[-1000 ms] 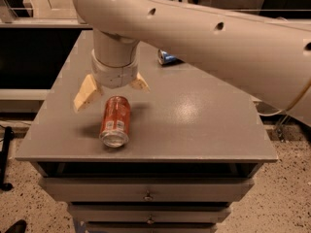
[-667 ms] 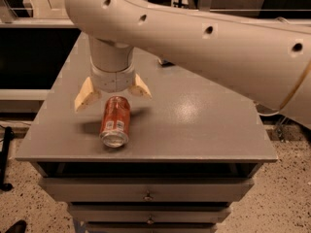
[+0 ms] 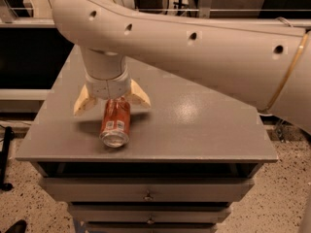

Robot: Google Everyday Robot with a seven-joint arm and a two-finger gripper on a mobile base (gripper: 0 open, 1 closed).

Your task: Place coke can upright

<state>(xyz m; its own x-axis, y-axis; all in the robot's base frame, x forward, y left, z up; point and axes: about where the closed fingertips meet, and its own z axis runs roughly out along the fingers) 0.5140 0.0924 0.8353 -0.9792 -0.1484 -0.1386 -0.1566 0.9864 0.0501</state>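
Observation:
The coke can (image 3: 115,124) is orange-red with white markings and lies on its side on the grey cabinet top (image 3: 194,125), its silver end facing the front edge. My gripper (image 3: 112,100) hangs straight down over the can's far end. Its two tan fingers (image 3: 83,102) are spread open, one on each side of the can. The wrist hides the can's far end.
My large white arm (image 3: 204,57) crosses the upper right of the view and hides the back of the cabinet top. Drawers (image 3: 146,193) sit below the front edge. Speckled floor lies on both sides.
The arm has swung lower and toward the front, bringing the open fingers down around the can's far end. The can has not moved.

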